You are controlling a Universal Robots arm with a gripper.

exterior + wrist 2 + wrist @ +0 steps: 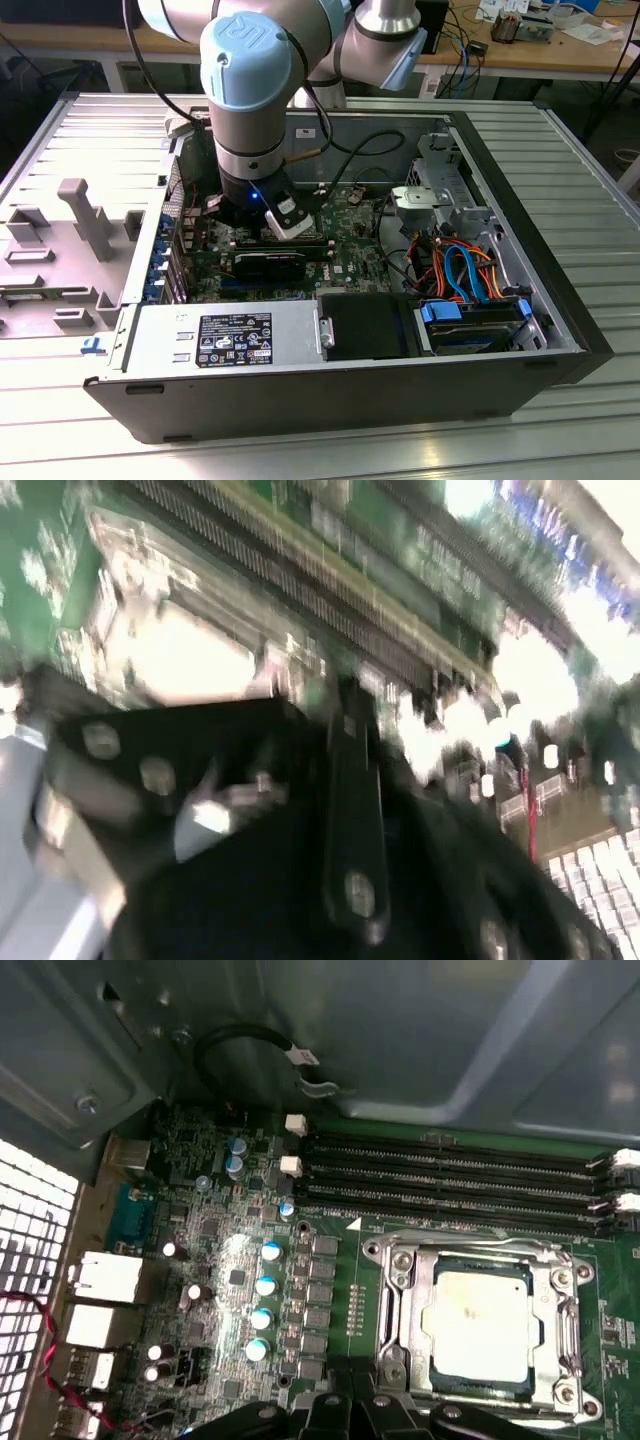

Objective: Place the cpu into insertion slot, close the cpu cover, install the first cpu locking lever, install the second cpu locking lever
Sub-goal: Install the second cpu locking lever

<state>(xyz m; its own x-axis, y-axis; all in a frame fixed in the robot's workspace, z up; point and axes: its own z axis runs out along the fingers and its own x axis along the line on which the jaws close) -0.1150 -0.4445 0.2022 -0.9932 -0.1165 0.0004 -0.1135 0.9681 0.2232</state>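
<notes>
- so the arm (250, 90) is reaching straight down into an open PC case (560, 330) that's lying on its side on a ribbed metal table (590, 160), wrist end just above the green motherboard (350, 250)
- the gripper (345, 1410) is a black chunk at the edge of the first wrist view, hovering right by the near edge of the insertion slot (395, 1310). the fingers are shut, and it hasn't got hold of anything
- the cpu (480, 1325) is already sitting in the socket, pale silvery top facing up
- the cpu cover (560, 1335) is lying flat around the chip, so the chip shows through its window
- four long black memory slots (450, 1175) run just past the socket's far side
- in the exterior view the power supply (220, 340) sits along the near wall, with a bunch of orange and blue cables (455, 265) toward the exterior view's right
- second wrist view is mostly smeared, just black gripper body (300, 850) over green board
</notes>
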